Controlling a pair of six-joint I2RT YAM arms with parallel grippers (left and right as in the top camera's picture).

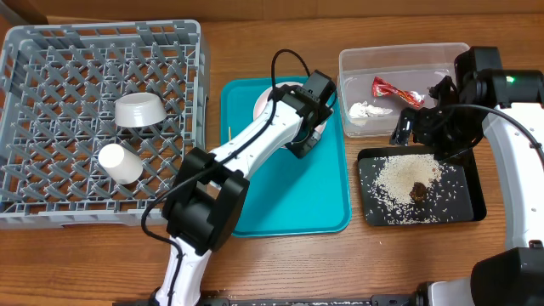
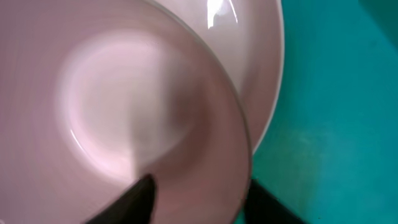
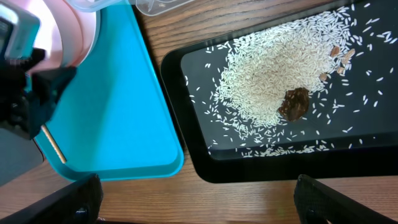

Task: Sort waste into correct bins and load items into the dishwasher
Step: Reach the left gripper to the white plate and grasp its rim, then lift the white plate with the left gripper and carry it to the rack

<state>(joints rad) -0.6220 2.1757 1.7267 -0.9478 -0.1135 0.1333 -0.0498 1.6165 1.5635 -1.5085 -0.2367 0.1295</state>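
My left gripper (image 1: 303, 140) reaches over the far end of the teal tray. In the left wrist view it (image 2: 202, 190) straddles the rim of the pinkish-white bowl (image 2: 124, 106), one finger inside and one outside, and is closing on it. The bowl overlaps the white plate (image 2: 268, 68), which also shows in the overhead view (image 1: 265, 100). My right gripper (image 3: 196, 199) is open and empty above the black tray (image 1: 470, 200), which holds rice (image 1: 399, 174) and the brown lump (image 1: 419, 192). The clear tub (image 1: 404, 53) holds the wrapper (image 1: 395, 90) and the tissue (image 1: 367, 110). The white bowl (image 1: 140, 110) and white cup (image 1: 120, 162) sit in the dish rack (image 1: 51, 204).
The teal tray (image 1: 289, 200) lies between the rack and the bins. A thin wooden stick (image 1: 229, 133) lies on its left rim. Bare wooden table shows in front of the black tray (image 3: 205, 196).
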